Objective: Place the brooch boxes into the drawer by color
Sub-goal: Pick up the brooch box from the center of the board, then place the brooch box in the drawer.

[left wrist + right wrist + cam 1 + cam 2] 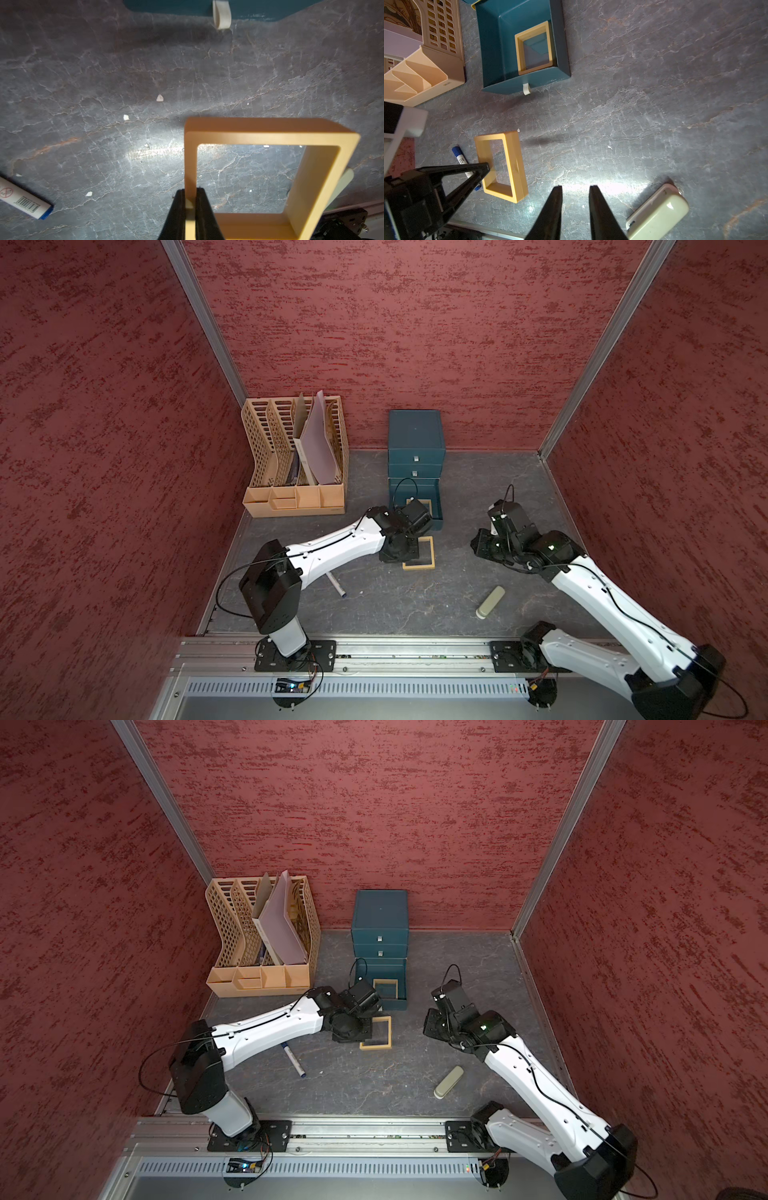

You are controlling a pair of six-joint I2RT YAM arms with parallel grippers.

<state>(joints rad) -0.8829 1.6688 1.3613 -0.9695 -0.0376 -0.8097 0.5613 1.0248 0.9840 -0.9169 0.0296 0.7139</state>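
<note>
Now the left tool [190, 190] clamps tight on one rail of a tan-yellow square brooch box [270, 128], just near of the dark teal chest's open bottom drawer [492, 41], which holds its twin [520, 54]. Best to lift it clear over the front wall. The right tool [576, 187], slightly parted, holds nothing.

A tan slotted file rack [262, 439] stands in the far left corner of the dark grey, veined tabletop [415, 605], against the red textured walls [395, 323]. A lilac sheet [318, 439] and a few other papers lean upright in its slots, and low open compartments run along its front. A white marker [293, 1058] with a blue cap lies flat to the near left, well apart from the rack. A pale green stapler [490, 602] lies to the near right. Small white flecks [159, 97] dot the surface. A metal rail [374, 649] runs along the near edge.
</note>
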